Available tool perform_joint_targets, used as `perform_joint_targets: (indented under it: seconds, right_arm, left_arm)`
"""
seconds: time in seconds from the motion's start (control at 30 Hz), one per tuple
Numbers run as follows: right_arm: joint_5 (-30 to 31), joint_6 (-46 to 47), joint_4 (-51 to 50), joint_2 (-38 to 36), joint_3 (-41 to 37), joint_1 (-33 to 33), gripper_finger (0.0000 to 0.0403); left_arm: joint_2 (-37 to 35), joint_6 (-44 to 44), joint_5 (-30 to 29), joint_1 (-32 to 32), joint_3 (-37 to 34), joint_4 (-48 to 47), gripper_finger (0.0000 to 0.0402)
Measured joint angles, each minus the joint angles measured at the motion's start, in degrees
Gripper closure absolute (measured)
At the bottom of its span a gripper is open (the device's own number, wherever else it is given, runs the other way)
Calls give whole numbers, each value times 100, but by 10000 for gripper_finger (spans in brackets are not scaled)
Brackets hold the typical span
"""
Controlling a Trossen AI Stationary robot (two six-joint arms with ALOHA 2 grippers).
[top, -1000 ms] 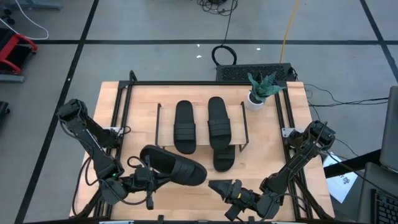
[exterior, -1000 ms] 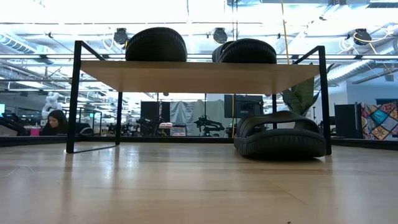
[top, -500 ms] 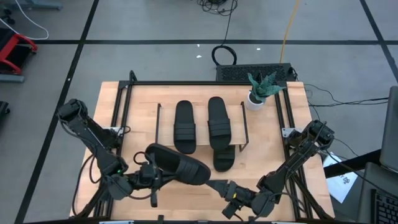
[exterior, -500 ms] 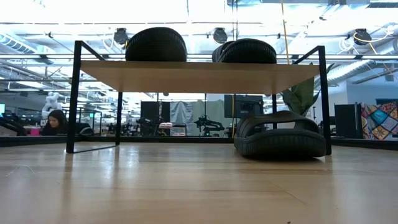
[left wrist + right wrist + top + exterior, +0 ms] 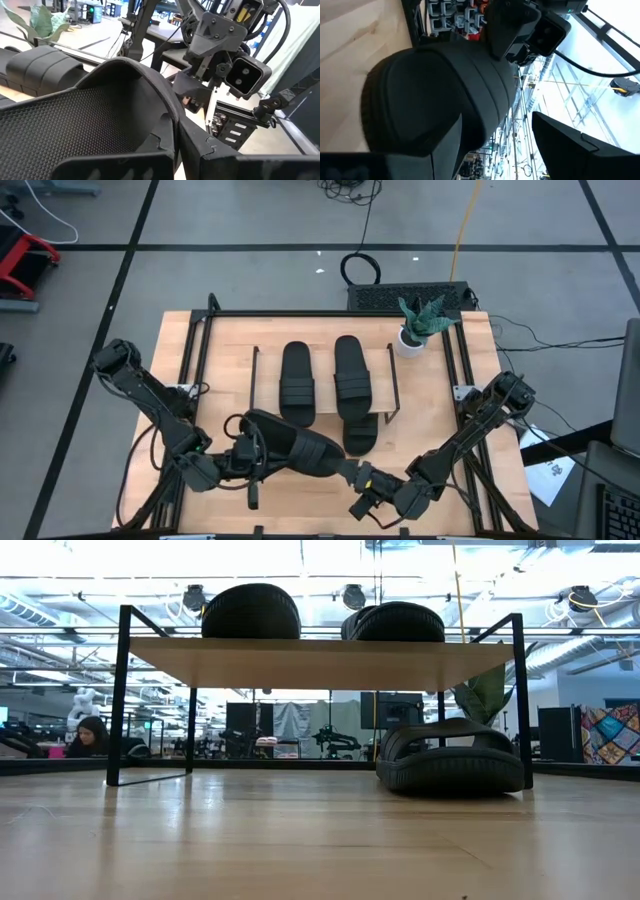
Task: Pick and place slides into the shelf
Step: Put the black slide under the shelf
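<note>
The left hand (image 5: 243,458) is clamped on the near side of one slide (image 5: 295,448), beside the strap, its fingers (image 5: 200,150) pressed together on the sole's rim. This slide stands clear of the desk (image 5: 215,395) surface, tilted, with its toe end reaching toward the right hand. In the left wrist view the textured footbed (image 5: 85,120) fills the foreground, and the right arm's camera housing (image 5: 245,75) shows just beyond the toe.

The right hand (image 5: 352,477) sits at the toe end of the same slide, fingers (image 5: 565,145) spread apart on either side of it. The right wrist view shows the rounded toe (image 5: 430,95) between those fingers; whether they touch it cannot be determined.

Beyond both hands stands the shelf (image 5: 380,365). Two slides lie side by side on its top board: one (image 5: 297,383) on the left-arm side, one (image 5: 352,375) on the right-arm side. A fourth slide (image 5: 450,760) rests on the desk under the shelf, at the end nearer the right hand, its toe protruding toward that hand in the high view.

A potted plant (image 5: 420,323) stands on the desk past the shelf's far corner on the right arm's side. A person (image 5: 90,735) is visible in the room behind.
</note>
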Motion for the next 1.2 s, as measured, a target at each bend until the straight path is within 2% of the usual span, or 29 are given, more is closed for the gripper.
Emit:
perform_joint_targets:
  seconds: [0.23, 0.53, 0.9, 1.2]
  right_arm:
    - [-592, -251, 102, 108, 0, -230, 167]
    - [-854, -471, 318, 281, -7, -567, 167]
    - [-751, -719, 342, 330, -2, -552, 167]
    - [-1310, -981, 643, 334, -9, -636, 174]
  left_arm:
    - [31, 0, 260, 94, -2, 44, 401]
    - [50, 44, 309, 113, -11, 48, 401]
    - [52, 580, 359, -34, -11, 340, 401]
    - [48, 321, 569, -28, -11, 116, 401]
